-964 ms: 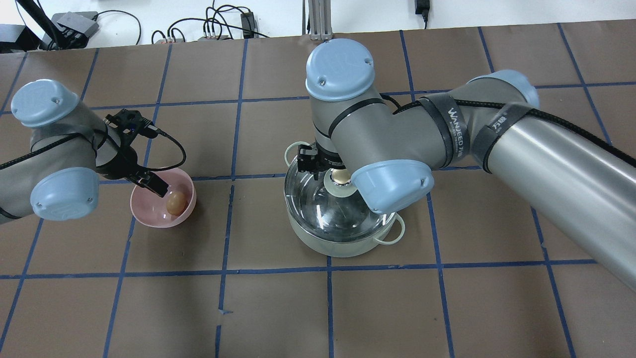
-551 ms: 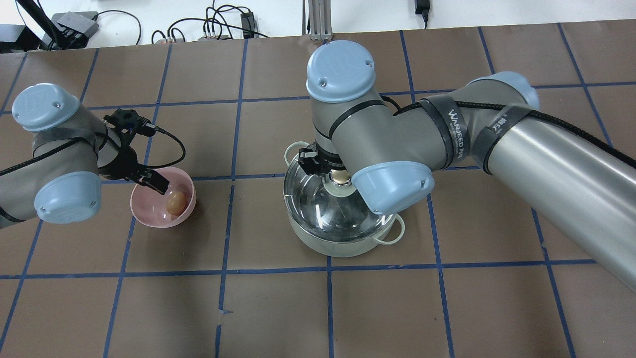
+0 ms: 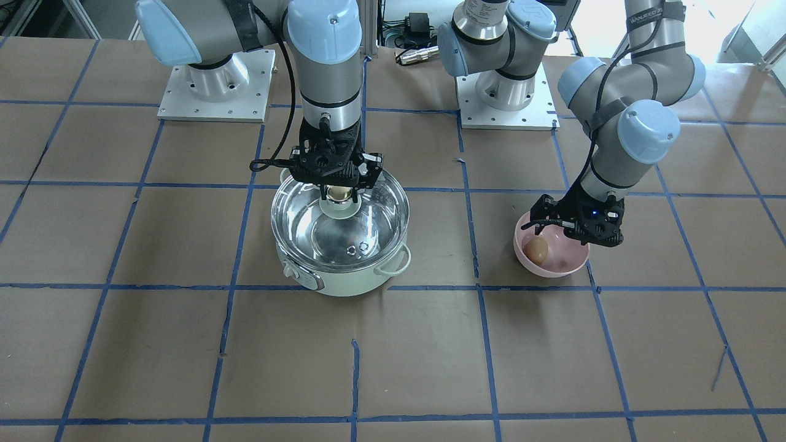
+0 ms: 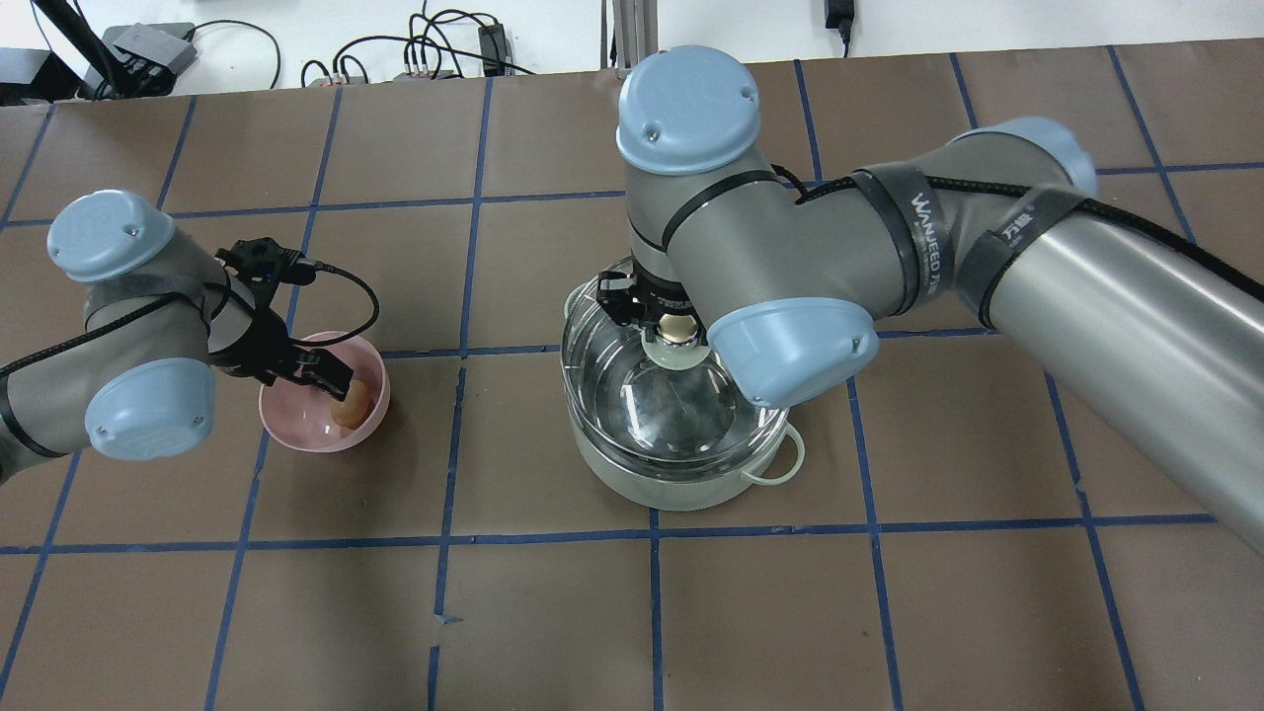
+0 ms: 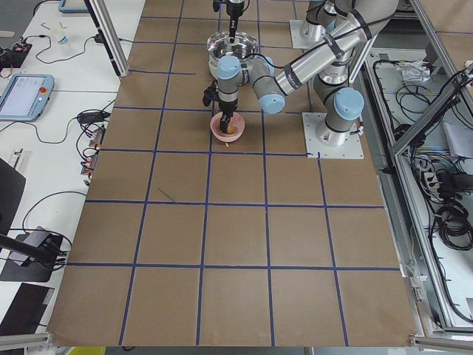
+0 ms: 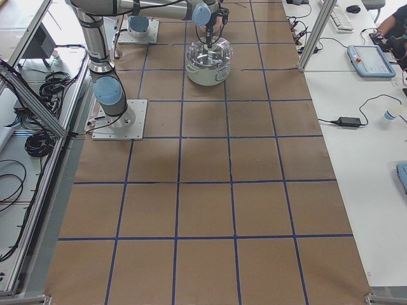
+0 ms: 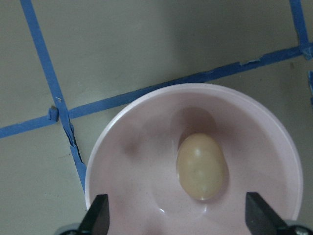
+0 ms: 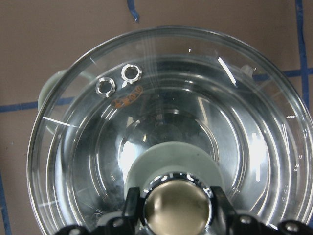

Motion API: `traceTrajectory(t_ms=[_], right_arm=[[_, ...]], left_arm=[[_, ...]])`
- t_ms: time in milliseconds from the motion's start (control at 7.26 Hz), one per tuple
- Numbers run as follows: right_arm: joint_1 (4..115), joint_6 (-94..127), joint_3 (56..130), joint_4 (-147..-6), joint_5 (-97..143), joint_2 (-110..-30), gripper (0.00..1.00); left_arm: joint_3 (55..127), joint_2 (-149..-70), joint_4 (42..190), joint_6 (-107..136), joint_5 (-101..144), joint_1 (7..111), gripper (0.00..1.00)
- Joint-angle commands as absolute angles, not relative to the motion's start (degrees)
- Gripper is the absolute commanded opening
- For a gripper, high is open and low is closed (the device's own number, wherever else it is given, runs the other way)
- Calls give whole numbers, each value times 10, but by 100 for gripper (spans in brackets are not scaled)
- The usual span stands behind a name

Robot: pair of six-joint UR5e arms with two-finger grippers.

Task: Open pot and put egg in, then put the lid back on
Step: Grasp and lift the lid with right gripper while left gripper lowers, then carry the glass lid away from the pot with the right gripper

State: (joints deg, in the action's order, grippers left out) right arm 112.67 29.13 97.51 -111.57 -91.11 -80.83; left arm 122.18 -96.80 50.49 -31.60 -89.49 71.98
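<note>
One egg [image 7: 201,166], light brown, lies on its side in the hollow of a pink bowl [image 7: 137,161], well apart from the pot [image 3: 344,276] and not yet picked up. Left end effector [image 7: 178,213]: hovering over the bowl, jaws spread wide above the egg and touching neither it nor anything else, holding nothing. One lid [image 8: 161,98], clear glass, with two ringed vent holes near its rim: held above the pot, and to judge from the overhead and front views tipped and just clear of the rim on at least one side, though contact at the far edge cannot be ruled out. Right end effector [image 3: 336,191]: closed on the lid's shiny knob [image 8: 178,208], fingers pressed to both sides of it. Pot: mint green, upright on the brown gridded desk [image 3: 430,356], steel interior showing through the glass, nothing visible inside. Status, as a judgement: opening is under way, egg pickup is lined up but not made. Outstanding: clear the lid away, grip and carry the egg across, lower it into the pot, and reseat the lid.
</note>
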Motion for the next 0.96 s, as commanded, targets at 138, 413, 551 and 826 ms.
traceTrajectory(t_ms=[138,413,551,826], right_arm=[[1046,231,904,-1023,-911,-844,34],[964,145,903,-993,-904,-875,34],[928,108,904,-988,-904,-882,34],[908,96,904,-988,-908,-889,34]], left_arm=[[1224,-974,504,-256,-895,722,96],[1237,-975,504,-237,-895,722,95],[1232,-978,501,-227,-896,722,95],[1235,-1001,462,-227,-896,722,95]])
